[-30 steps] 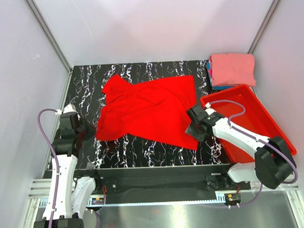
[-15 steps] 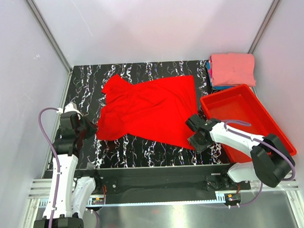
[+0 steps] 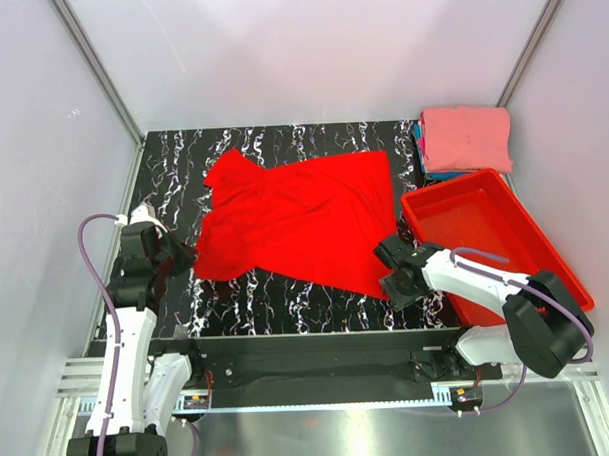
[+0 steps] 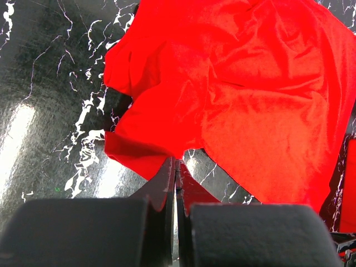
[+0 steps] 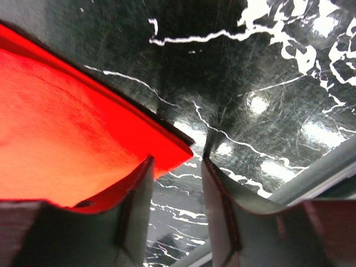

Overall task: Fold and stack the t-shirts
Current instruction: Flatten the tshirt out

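Right gripper (image 5: 177, 167) stands with its jaws parted at the lower right corner of the red t-shirt (image 3: 299, 213), and it holds nothing. In the right wrist view the hem corner reaches past the left finger (image 5: 139, 189) into the gap, its tip close to the right finger. To take this corner cleanly, I judge the gripper need only close on 1 layer. Left gripper (image 4: 175, 167) is clenched at the shirt's lower left edge, near the sleeve; whether it nips any cloth I cannot tell.

The shirt lies open in the centre of the top view, collar end toward the upper left, and it is thin, matte and softly creased, so it will likely drag and bunch if lifted from 1 corner alone. Beneath it the table is glossy black with white veins, probably slick enough for the cloth to slide.

A folded pink t-shirt (image 3: 466, 137) tops blue ones (image 3: 422, 149) in the upper right. Just below sits a rigid red bin (image 3: 479, 217).
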`<state>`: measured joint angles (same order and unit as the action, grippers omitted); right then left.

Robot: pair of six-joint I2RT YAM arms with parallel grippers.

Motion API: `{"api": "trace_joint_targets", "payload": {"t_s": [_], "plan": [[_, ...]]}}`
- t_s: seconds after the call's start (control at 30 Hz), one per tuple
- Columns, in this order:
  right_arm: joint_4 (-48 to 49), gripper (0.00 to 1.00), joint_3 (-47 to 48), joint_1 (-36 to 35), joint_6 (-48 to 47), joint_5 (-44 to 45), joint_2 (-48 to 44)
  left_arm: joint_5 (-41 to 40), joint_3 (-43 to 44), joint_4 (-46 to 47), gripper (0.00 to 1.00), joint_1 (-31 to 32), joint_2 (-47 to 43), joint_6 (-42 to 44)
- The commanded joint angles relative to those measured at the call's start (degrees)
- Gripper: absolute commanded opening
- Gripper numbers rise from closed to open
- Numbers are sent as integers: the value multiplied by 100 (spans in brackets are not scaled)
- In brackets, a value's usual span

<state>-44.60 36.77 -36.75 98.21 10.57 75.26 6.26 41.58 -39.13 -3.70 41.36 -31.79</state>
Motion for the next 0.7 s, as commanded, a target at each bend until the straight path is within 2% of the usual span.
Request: {"api": "trace_joint_targets", "payload": {"t_s": [0.0, 0.2, 0.27, 0.3, 0.33, 0.47, 0.5, 0.53, 0.57, 0.67], "plan": [[31, 45, -135, -51, 312, 674, 93, 121, -36, 310, 0, -16, -14, 6], [65, 39, -135, -51, 339, 1034, 287, 77, -54, 380, 0, -16, -23, -73], [144, 27, -127, -51, 313, 1044, 366, 112, -54, 380, 0, -16, -23, -108], [188, 18, -127, -51, 234, 1070, 384, 138, -45, 372, 0, -16, -23, -108], [215, 0, -109, -51, 181, 1114, 384, 156, -36, 371, 0, -16, -32, -117], [-215, 0, 285, -95, -302, 1789, 182, 322, 95, 433, 0, -16, -198, -152], [-225, 0, 495, -95, -868, 2121, 51, 358, 174, 450, 0, -16, -225, -135], [210, 0, 593, -95, -1387, 2238, -359, 358, 444, 451, 0, -8, -251, -117], [450, 0, 707, -95, -2445, 2352, -633, 262, 621, 433, 0, -7, -260, -126], [1268, 0, 1541, -87, -4338, 2248, -1583, 8, 1718, 240, 0, -7, -138, -152]]}}
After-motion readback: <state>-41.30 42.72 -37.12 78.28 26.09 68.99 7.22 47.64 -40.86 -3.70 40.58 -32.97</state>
